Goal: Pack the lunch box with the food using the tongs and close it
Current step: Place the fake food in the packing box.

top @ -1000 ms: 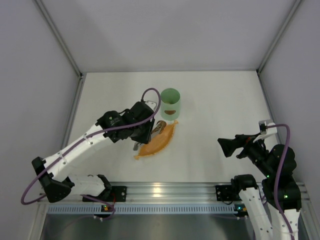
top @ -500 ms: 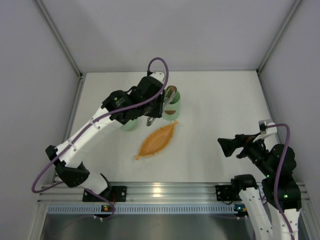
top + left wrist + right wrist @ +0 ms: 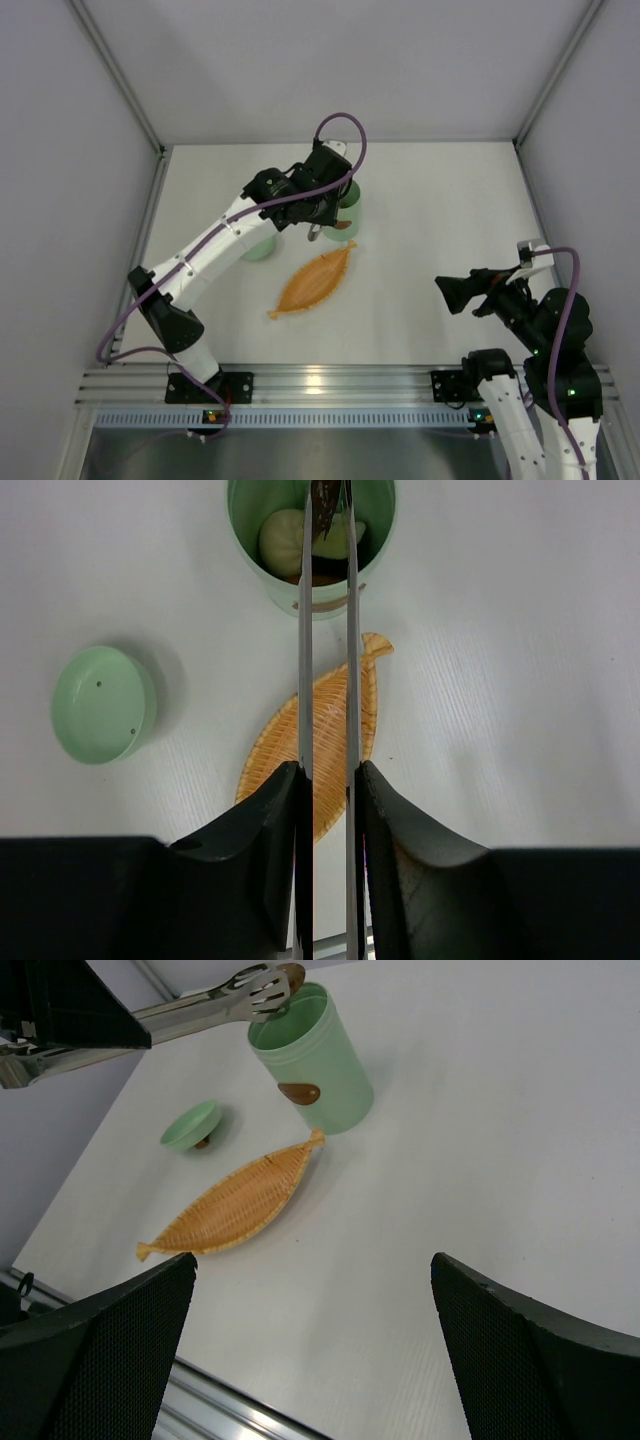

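Observation:
My left gripper (image 3: 328, 770) (image 3: 320, 212) is shut on the silver tongs (image 3: 305, 660) (image 3: 200, 1010). The tong arms reach out over the mouth of the mint-green lunch box (image 3: 245, 550) (image 3: 315, 1065) (image 3: 350, 205). A dark brown piece of food (image 3: 325, 510) (image 3: 292, 974) is pinched between the tong tips, just above the rim. A round beige piece (image 3: 283, 538) lies inside the box. The green lid (image 3: 103, 702) (image 3: 190, 1125) (image 3: 257, 248) lies upturned on the table, left of the box. My right gripper (image 3: 315, 1260) (image 3: 455, 293) hangs open at the right, far from everything.
The orange leaf-shaped woven tray (image 3: 312, 280) (image 3: 275, 750) (image 3: 235, 1205) lies in front of the lunch box with nothing on it. Grey walls close in the table on three sides, and a metal rail (image 3: 320, 380) runs along the near edge.
My left arm has swung up and back from the tray, carrying the tongs and the dark piece to above the lunch box. The right arm has not moved.

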Motion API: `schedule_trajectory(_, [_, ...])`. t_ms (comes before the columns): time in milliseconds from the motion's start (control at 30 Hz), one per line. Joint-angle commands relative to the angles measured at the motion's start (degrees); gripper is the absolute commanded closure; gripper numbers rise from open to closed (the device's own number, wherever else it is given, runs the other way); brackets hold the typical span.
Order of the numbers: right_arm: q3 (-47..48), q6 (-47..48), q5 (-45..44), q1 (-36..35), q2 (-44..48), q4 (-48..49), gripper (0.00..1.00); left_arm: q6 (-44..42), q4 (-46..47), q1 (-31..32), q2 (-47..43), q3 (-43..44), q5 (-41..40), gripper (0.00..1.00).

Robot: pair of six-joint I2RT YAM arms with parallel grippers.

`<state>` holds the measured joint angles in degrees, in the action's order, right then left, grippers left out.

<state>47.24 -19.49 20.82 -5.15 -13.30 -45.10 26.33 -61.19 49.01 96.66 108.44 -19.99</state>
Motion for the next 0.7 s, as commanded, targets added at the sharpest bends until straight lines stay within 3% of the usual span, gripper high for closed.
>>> schedule_trajectory(0, [0.31, 0.76, -0.16, -0.65, 0.2, -0.6, 0.01, -0.84, 3.71, -0.5, -0.69, 1.68, -1.28, 0.66])
schedule_trajectory(367, [0.22, 0.76, -0.43, -0.65, 0.47, -0.87, 0.0, -0.66, 4.06, -0.67, -0.42, 0.72, -0.14, 0.58])
schedule_trajectory(667, [0.22, 0.68, -0.43, -0.65, 0.56, -0.87, 0.01, -1.19, 6.16, -0.59, -3.22, 0.72, 2.49, 0.58])
